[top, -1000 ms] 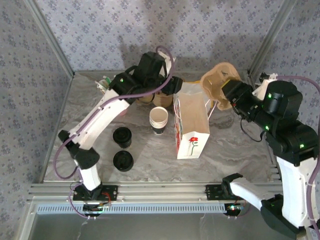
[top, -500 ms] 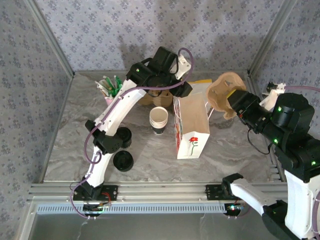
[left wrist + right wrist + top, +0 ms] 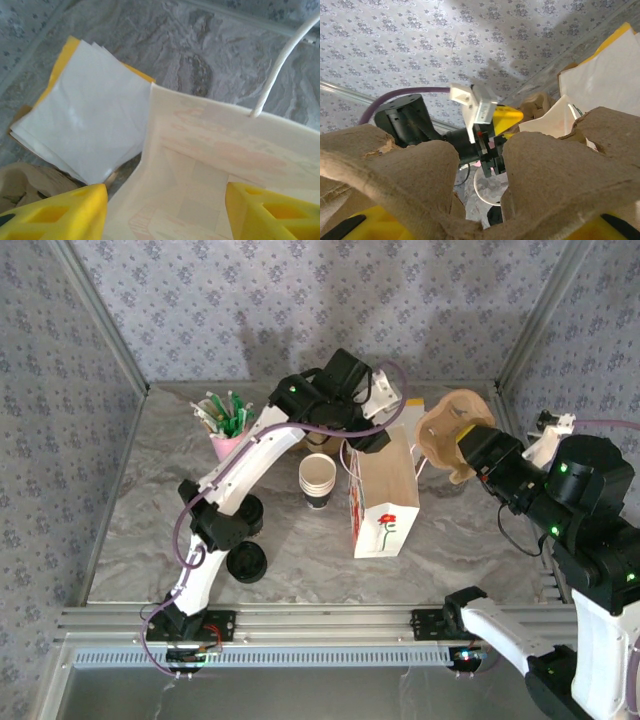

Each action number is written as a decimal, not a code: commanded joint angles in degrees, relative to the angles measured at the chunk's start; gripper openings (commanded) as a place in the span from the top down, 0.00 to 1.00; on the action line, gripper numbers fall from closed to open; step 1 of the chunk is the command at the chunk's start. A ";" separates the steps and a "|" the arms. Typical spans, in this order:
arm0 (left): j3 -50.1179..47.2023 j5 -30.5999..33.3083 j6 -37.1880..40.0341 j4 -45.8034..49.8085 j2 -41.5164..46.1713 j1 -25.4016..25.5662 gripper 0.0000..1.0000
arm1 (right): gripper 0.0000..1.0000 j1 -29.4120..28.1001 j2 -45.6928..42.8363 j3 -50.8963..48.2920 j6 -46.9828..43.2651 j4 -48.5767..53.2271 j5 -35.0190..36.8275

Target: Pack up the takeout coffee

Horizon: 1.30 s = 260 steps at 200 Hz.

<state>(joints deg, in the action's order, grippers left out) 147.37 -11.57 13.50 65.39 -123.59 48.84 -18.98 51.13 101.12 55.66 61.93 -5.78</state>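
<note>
Flower-patterned walls close round a grey marbled tabletop (image 3: 470, 540), and a white paper bag (image 3: 385, 502) with a red flower print stands upright near its middle. Over the bag's open mouth the left jaws hang spread and empty, with the white string handle (image 3: 280, 65) near them. To the right of the bag's top, the right jaws are clenched on a brown moulded cup carrier (image 3: 447, 428) held in the air. Well left of the bag, the takeout coffee (image 3: 252, 508) sits on the tabletop, not yet packed. The left arm's elbow (image 3: 213, 527) is touching it or just beside it; I cannot tell which.

A swing of that elbow could tip the cup and spill it. The left jaws could snag the handle or press the thin wall, toppling the bag towards the stack of white cups (image 3: 318, 480) just left of it. The carrier looks wide for the mouth, so it may jam on the rim or buckle it. With both arms crowded at the bag, they may strike one another.
</note>
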 commanded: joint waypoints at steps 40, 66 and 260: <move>-3.17 6.25 -0.14 1.71 0.54 0.96 0.41 | 0.58 0.41 -0.52 -0.57 0.77 -1.91 -0.55; -2.82 10.90 -0.40 0.74 -0.09 1.17 0.42 | 0.58 0.35 -0.88 -0.57 0.90 -1.79 -0.48; -2.18 9.58 -10.26 1.32 -0.26 3.20 1.00 | 0.58 0.38 -1.51 -1.89 0.90 -2.61 0.07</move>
<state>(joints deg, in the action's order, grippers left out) 143.44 -0.19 8.47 65.45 -124.01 51.88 -18.98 50.24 99.02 56.29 60.18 -5.96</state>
